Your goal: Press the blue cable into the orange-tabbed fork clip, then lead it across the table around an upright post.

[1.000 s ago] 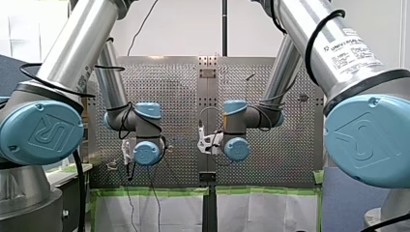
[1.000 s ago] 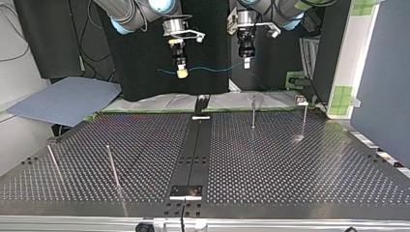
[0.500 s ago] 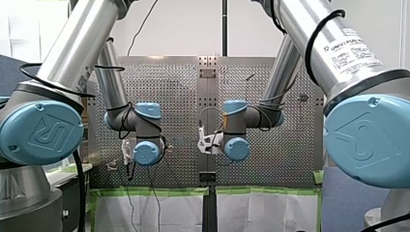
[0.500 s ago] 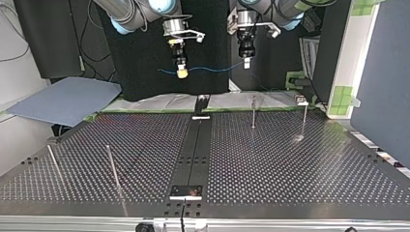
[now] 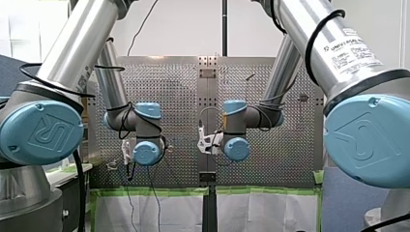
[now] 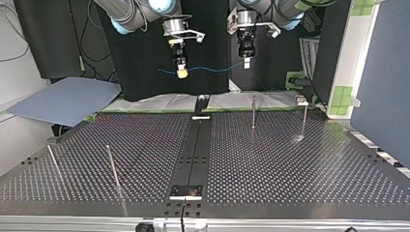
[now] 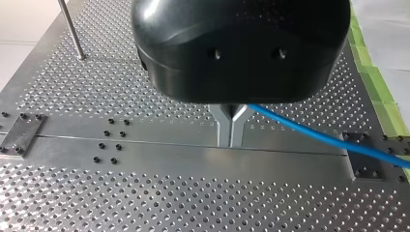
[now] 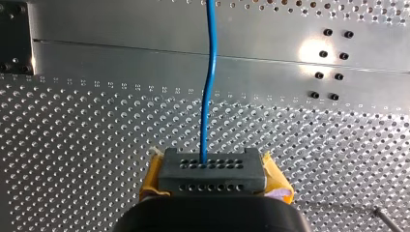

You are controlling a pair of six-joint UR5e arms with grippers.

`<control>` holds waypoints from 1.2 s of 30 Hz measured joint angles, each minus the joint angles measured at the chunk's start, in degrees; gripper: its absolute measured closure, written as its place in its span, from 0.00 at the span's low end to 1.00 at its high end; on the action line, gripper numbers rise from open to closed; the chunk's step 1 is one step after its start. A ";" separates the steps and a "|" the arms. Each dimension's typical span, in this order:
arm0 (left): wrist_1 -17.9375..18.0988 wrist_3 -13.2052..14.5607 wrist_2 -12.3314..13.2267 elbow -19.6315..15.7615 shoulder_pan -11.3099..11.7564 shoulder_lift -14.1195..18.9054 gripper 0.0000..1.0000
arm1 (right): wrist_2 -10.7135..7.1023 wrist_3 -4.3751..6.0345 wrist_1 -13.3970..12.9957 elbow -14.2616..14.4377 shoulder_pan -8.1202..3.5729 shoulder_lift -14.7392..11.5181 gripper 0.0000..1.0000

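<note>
The blue cable [image 6: 212, 68] is a thin strand hanging in the air, pinched at 2 places: between my right gripper's [image 6: 182, 73] yellow pads and my left gripper's [image 6: 246, 63] metal fingers. It sags slightly between them, and a short tail pokes out past my right gripper. A thin upright post [image 6: 253, 112] stands on the table below my left gripper, off to one side.

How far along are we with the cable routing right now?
Done: the pickup. In hand: my left gripper and my right gripper hold the blue cable stretched between them above the table, jaws shut. Left: seating it in the clip, which I cannot make out, and rounding a post.
</note>
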 joint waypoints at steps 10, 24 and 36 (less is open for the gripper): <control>0.00 0.00 0.00 0.00 0.00 0.00 1.00 | 0.00 0.00 0.00 0.00 0.00 0.00 1.00; 0.17 0.49 0.81 -0.82 -2.58 -2.50 1.00 | 0.12 -0.14 0.03 0.13 -0.22 0.06 1.00; 0.18 0.53 0.88 -0.88 -4.20 -3.85 1.00 | 0.52 -0.87 0.09 0.78 -1.13 5.06 1.00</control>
